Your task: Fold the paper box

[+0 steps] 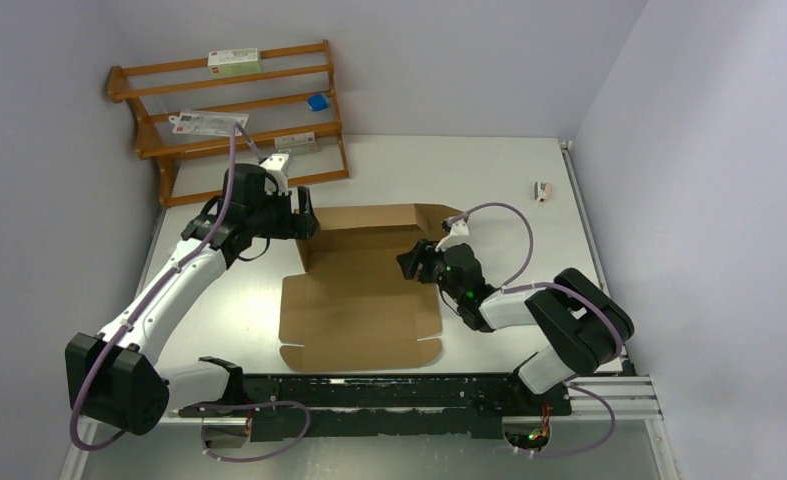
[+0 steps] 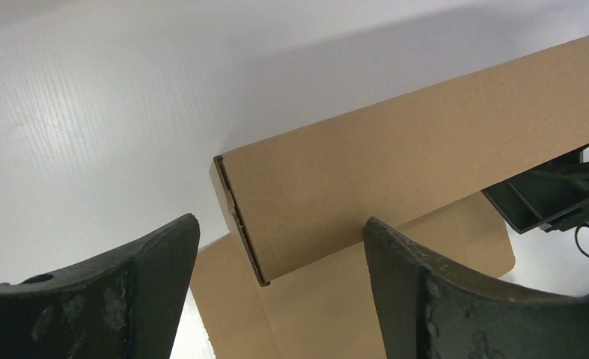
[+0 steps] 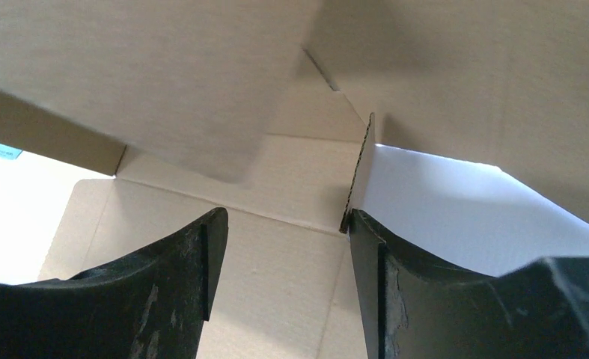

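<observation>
The paper box is a brown die-cut cardboard sheet lying in the middle of the table, its far panel folded upright. My left gripper is open at the far left corner of that raised panel, whose folded end shows between its fingers. My right gripper is open at the sheet's right side, low over the cardboard floor. Its right finger touches a standing cardboard edge. A raised flap hangs over it.
A wooden rack with white packets and a blue item stands at the back left. A small white object lies at the far right. Walls close in on left, back and right.
</observation>
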Available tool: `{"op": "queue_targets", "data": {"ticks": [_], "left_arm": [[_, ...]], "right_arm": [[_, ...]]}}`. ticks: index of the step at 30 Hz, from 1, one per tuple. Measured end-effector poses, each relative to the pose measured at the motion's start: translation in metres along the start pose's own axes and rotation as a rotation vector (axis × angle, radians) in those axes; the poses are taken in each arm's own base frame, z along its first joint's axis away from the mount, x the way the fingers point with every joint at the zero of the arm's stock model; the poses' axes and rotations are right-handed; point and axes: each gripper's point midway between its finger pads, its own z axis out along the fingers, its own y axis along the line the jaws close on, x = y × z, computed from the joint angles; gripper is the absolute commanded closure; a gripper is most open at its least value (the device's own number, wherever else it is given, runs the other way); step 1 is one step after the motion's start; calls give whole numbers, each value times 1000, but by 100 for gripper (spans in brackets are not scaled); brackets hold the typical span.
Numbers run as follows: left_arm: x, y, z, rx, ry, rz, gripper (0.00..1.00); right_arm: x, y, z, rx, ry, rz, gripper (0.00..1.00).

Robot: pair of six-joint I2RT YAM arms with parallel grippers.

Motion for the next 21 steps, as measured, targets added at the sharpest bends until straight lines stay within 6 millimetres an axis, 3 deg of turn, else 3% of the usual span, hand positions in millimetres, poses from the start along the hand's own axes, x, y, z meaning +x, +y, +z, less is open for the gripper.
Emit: {"op": "queue_targets", "data": {"ticks": [8,13,21], "left_arm": [[2,-2,1,30,5,-7,17],[2,1,2,27,2,-14,16],[-1,8,0,14,-7,-26,16]], "right_arm": [[12,26,14,-62,7,-137,36],[15,33,14,-81,8,-206,29],[-17,47,-11,-105,0,-314,17]]}}
